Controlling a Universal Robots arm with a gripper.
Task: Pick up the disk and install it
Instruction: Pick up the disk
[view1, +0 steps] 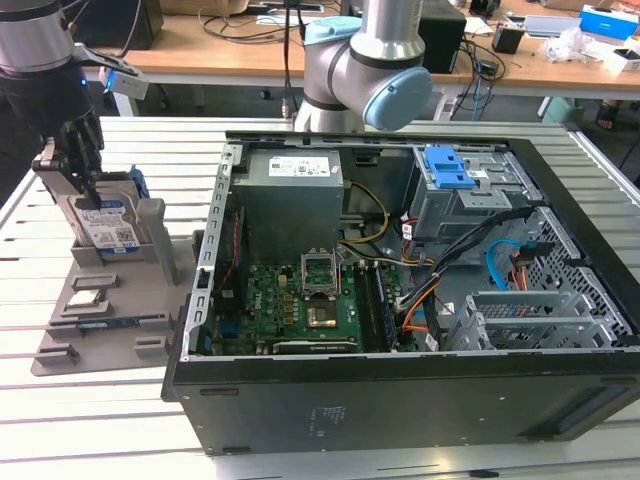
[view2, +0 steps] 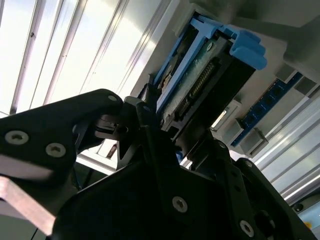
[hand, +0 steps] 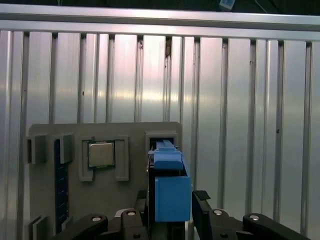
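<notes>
Black against the slatted metal table (view1: 60, 420), the gripper (view1: 82, 172) hangs at the upper left of the exterior view, and the arm (view1: 40, 60) above it is cut off by the frame edge. It sits over the top edge of the disk (view1: 108, 222), which stands upright in a slot of a grey tray (view1: 110, 345). The disk's silver face and white-and-blue label are turned to the camera, with blue plastic along its right side. I cannot tell whether the gripper is clamped on the disk or only straddling it, since the contact is hidden behind its own body.

In the first wrist view the disk (hand: 171, 197) appears edge-on as a blue block at bottom centre, its far end reaching the tray's slot. In the second wrist view its connector end (view2: 200, 85) shows in the upper middle, the rest covered by black gripper housing.

Lower on the tray lie a chip (view1: 85, 297) and a dark memory stick (view1: 105, 322), the stick hard to make out.

Right of the tray is an open computer case (view1: 400, 400) holding a grey power supply box (view1: 290, 195), a green circuit board (view1: 300, 300), tangled cables (view1: 420, 300) and a blue latch (view1: 450, 165). Behind it, at top centre, a blue-capped arm joint (view1: 395, 95) hides part of a cluttered desk.
</notes>
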